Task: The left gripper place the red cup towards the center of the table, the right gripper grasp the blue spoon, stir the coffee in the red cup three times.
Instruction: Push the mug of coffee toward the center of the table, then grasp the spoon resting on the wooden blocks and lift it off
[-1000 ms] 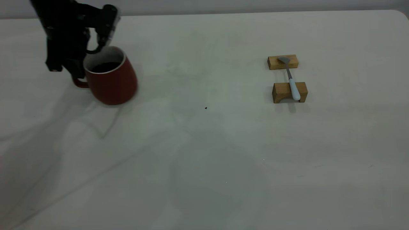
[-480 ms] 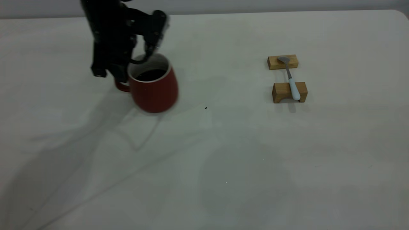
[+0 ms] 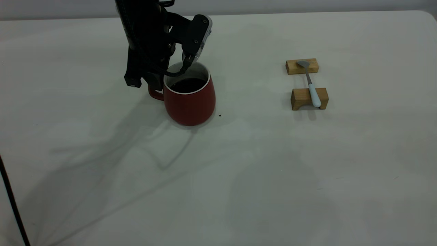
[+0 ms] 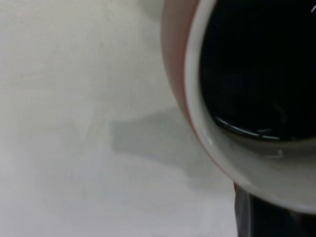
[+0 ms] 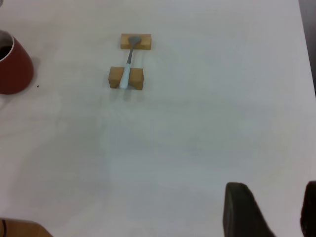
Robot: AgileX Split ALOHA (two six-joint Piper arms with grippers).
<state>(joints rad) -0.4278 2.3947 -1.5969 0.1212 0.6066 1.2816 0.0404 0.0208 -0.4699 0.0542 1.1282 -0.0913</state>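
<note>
The dark red cup stands near the middle of the off-white table, with dark coffee inside. My left gripper is shut on the cup's handle, on the cup's left side. In the left wrist view the cup's rim and the coffee fill the right part of the picture, with one dark finger under the rim. The blue spoon lies across two wooden blocks to the right of the cup. My right gripper hangs open above bare table, far from the spoon.
The spoon's bowl rests on the far block and its handle on the near block. A small dark speck lies just right of the cup. A thin black cable crosses the lower left corner.
The left gripper has carried the red cup from the far left rightwards to near the table's middle. The spoon and the blocks have not moved.
</note>
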